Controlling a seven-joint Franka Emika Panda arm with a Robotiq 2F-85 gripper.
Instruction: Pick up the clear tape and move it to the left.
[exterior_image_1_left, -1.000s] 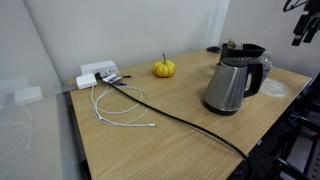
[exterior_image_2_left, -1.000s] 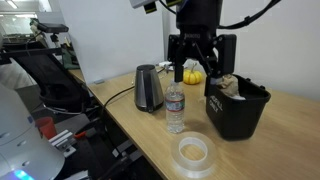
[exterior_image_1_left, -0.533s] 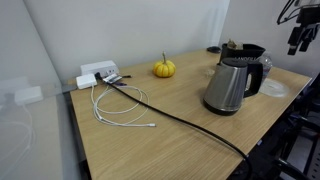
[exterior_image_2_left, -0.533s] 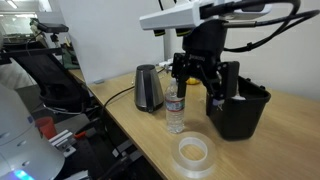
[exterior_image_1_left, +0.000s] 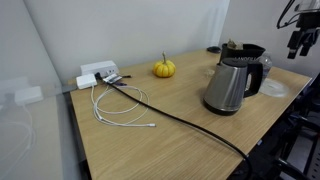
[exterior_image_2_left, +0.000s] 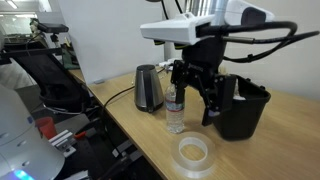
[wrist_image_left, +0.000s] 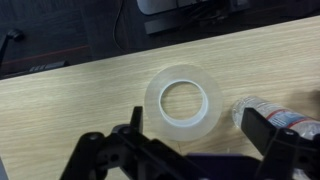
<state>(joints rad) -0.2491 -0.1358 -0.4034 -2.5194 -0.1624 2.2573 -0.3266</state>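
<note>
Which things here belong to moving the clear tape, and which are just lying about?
Job in hand: clear tape; gripper, open, over the tape.

Lying about: water bottle; kettle; pumpkin; white cable; black bin.

No legible text, labels, brands or numbers anywhere; water bottle (exterior_image_2_left: 175, 108) label too small and blurred to read.

An exterior view looks down the table (exterior_image_1_left: 190, 130) from the wall corner toward the kettle (exterior_image_1_left: 232, 85). An exterior view faces that kettle from the opposite end, lower, past the clear tape (exterior_image_2_left: 192, 152) and bottle (exterior_image_2_left: 175, 108), which the wrist view sees closely from above.
</note>
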